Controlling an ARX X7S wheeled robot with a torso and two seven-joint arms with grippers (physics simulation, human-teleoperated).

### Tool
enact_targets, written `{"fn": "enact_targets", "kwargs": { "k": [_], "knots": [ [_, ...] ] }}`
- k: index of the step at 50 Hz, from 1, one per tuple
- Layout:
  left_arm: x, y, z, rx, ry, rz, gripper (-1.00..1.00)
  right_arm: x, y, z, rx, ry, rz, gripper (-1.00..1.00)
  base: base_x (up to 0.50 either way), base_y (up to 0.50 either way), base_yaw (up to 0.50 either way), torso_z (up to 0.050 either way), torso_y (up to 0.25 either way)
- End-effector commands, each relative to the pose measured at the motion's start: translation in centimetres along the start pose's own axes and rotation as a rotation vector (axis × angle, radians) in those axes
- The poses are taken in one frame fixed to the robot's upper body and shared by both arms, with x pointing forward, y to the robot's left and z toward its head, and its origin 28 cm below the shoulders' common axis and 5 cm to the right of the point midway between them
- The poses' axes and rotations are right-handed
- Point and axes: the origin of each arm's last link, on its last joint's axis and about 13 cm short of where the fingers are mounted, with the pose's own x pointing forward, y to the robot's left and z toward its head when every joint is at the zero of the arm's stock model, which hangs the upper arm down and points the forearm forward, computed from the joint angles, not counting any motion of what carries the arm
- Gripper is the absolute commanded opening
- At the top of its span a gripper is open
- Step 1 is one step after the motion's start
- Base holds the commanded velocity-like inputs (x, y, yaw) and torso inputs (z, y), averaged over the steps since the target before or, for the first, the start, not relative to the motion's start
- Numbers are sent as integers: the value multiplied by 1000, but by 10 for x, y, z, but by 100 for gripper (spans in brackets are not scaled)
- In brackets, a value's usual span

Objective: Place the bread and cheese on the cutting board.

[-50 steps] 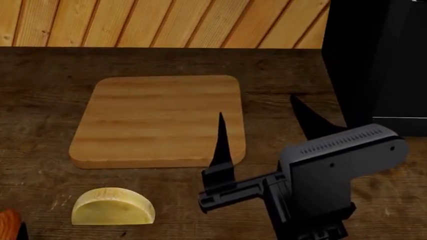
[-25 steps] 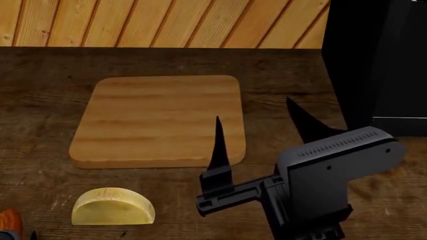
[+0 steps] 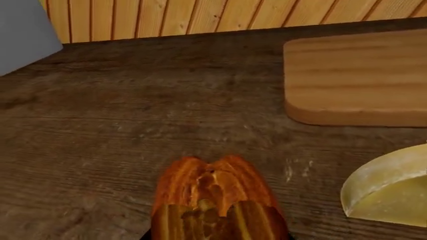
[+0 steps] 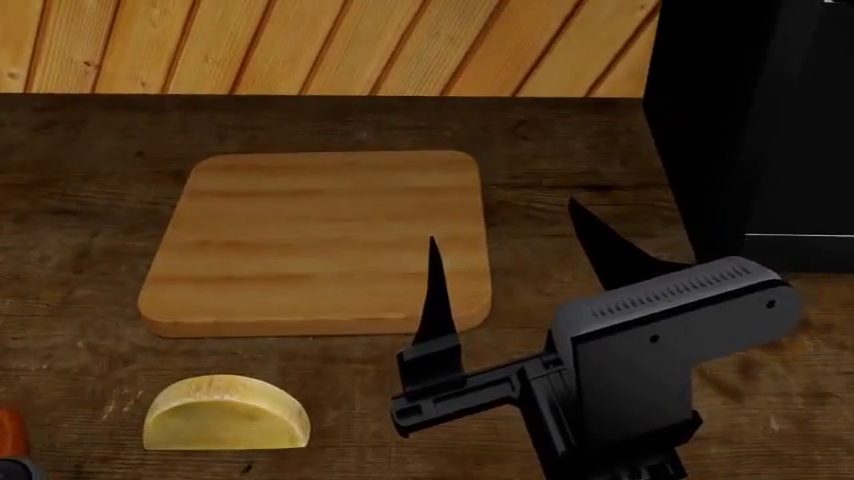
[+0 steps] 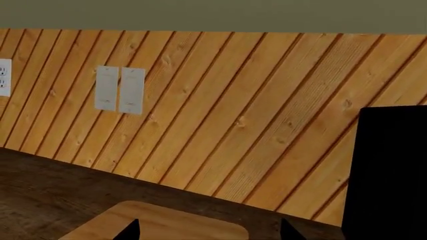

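dark countertop (image 4: 80, 250): bread (image 3: 212, 200) against left gripper, grip unclear; right gripper (image 4: 514, 265) spread, bare

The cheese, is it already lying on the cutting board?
No. The cheese sits on the dark countertop, apart from the cutting board.

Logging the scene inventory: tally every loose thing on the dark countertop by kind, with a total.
Bread, small golden-orange glossy loaf: 1
Cheese, pale yellow half-round wedge: 1
Cutting board, light tan wooden rectangular slab: 1
Total: 3
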Motion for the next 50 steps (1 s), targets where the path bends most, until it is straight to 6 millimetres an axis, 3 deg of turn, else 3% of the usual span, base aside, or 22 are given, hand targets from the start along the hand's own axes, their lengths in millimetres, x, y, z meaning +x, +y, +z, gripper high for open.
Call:
{"fn": "enact_targets", "kwargs": {
  "k": [1, 15, 33, 38, 50],
  "knots": [
    [2, 3, 23, -42, -87, 17, -100, 2, -1, -3, 7, 5, -18, 100, 0, 0, 0, 0, 0],
    [39, 3, 81, -108, -129, -170, -100, 2, -1, 0, 10, 2, -21, 100, 0, 0, 0, 0, 0],
    [74, -27, 155, -98, -110, -304, -100, 3, -1, -1, 7, 8, -23, 100, 0, 0, 0, 0, 0],
    [87, -42, 165, -85, -101, -315, -100, 3, -2, -2, 8, 9, -26, 100, 0, 0, 0, 0, 0],
    [122, -84, 160, -31, -65, -361, -100, 2, -3, -2, 8, 7, -32, 100, 0, 0, 0, 0, 0]
  ]
}}
